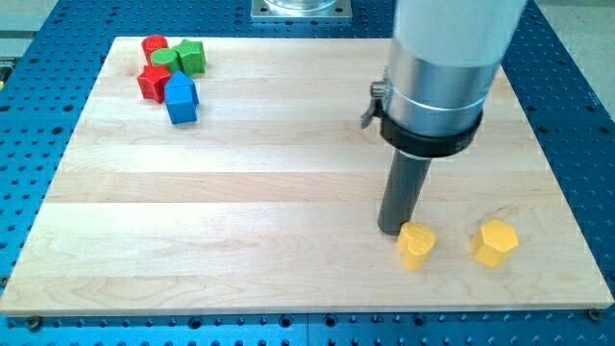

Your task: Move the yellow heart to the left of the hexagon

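The yellow heart (416, 245) lies near the view's bottom right on the wooden board (240, 192). The yellow hexagon (495, 241) lies to its right, a small gap apart. My tip (391, 231) stands just left of and slightly above the heart, touching or nearly touching its upper left edge. The rod hangs from a large silver and white arm end (437, 86) that hides part of the board behind it.
A cluster of blocks sits at the view's top left: two red blocks (154, 46), two green blocks and two blue blocks (181, 98). A blue perforated table surrounds the board.
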You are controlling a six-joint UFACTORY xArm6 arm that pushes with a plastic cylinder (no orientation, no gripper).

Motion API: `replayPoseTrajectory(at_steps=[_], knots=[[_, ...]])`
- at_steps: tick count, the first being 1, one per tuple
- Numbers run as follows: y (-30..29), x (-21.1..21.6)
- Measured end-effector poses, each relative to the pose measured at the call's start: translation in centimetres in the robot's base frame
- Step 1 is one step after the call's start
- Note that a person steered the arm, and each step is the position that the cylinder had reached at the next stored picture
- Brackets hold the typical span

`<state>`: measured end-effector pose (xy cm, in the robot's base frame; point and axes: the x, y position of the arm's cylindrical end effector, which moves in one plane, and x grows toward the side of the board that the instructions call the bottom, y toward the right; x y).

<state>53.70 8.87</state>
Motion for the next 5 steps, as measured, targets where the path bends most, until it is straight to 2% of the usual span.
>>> replayPoseTrajectory(at_steps=[1, 2, 5], knots=[[-2.5, 1.3], [2.0, 2.4], [3.9, 3.1]])
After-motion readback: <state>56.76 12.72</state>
